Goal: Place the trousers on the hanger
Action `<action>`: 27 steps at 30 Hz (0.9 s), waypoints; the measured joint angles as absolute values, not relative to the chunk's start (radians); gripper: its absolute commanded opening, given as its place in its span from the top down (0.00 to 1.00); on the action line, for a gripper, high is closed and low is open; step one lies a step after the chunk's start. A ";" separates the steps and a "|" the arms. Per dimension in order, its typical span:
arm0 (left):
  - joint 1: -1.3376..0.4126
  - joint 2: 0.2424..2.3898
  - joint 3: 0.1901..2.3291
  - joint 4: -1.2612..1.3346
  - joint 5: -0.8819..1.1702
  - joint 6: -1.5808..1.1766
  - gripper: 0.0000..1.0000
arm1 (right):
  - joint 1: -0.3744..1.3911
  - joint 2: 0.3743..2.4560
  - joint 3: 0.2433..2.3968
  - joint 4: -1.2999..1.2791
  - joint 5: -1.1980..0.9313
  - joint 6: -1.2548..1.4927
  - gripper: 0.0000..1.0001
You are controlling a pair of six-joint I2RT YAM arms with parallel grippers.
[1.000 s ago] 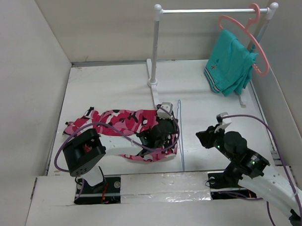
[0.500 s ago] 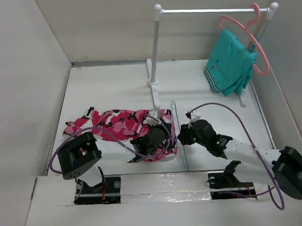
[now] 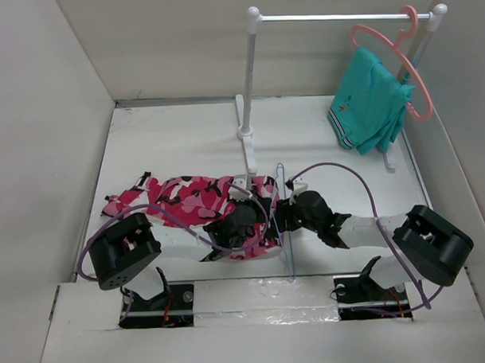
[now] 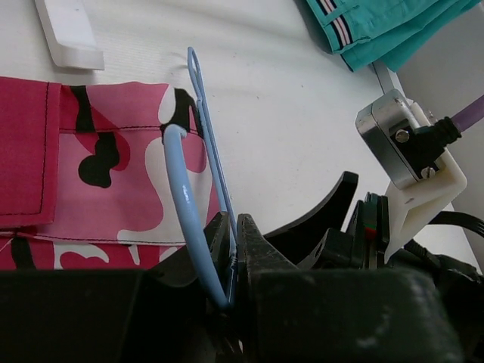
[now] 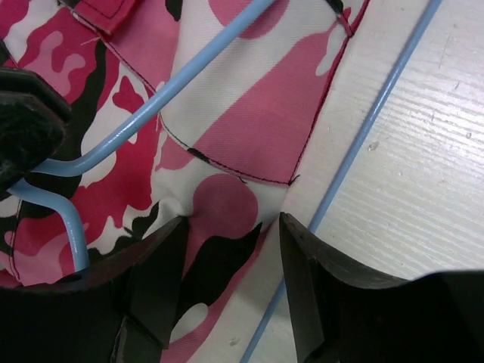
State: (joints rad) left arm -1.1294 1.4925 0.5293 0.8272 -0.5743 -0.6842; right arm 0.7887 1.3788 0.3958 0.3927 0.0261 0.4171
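Pink-and-black camouflage trousers (image 3: 187,201) lie flat along the table's (image 3: 338,170) near edge. Left gripper (image 4: 234,227) clenches the light-blue wire hanger (image 4: 184,204) at their right end. The right gripper (image 5: 233,221) straddles the hem, jaws released.

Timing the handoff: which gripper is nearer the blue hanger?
Left. The left gripper is shut on the hanger; the right gripper has open jaws straddling its straight wire and the trousers edge.
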 measured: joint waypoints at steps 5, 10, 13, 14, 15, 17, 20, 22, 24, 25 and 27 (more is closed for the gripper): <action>-1.116 1.509 0.532 0.858 -0.553 -0.662 1.00 | 0.789 1.415 0.392 0.462 0.017 0.435 0.84; -1.108 1.523 0.570 0.856 -0.540 -0.605 1.00 | 0.793 1.361 0.329 0.524 0.000 0.465 1.00; -1.084 1.524 0.576 0.856 -0.511 -0.578 1.00 | 0.787 1.217 0.270 0.493 -0.006 0.476 1.00; -1.074 1.524 0.576 0.855 -0.500 -0.573 1.00 | 0.779 1.151 0.257 0.466 -0.004 0.476 1.00; -1.065 1.524 0.576 0.857 -0.493 -0.570 1.00 | 0.765 1.080 0.248 0.437 -0.002 0.472 1.00; -1.048 1.522 0.574 0.860 -0.481 -0.566 1.00 | 0.728 0.946 0.246 0.360 0.004 0.464 1.00; -1.023 1.505 0.557 0.878 -0.457 -0.567 1.00 | 0.654 0.768 0.246 0.216 0.007 0.438 1.00; -1.015 1.479 0.540 0.878 -0.447 -0.565 1.00 | 0.585 0.685 0.248 0.137 0.009 0.413 1.00; -1.012 1.456 0.519 0.865 -0.439 -0.561 1.00 | 0.498 0.632 0.255 0.065 0.006 0.378 1.00; -1.012 1.448 0.509 0.852 -0.436 -0.558 1.00 | 0.456 0.620 0.261 0.037 0.007 0.360 1.00; -1.012 1.439 0.486 0.845 -0.417 -0.558 1.00 | 0.375 0.622 0.274 0.008 -0.001 0.324 1.00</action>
State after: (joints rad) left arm -1.0122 1.4395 0.4862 0.8448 -0.4168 -0.5583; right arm 0.3752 0.6224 0.2737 0.0078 -0.0010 0.3237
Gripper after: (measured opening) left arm 0.043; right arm 0.038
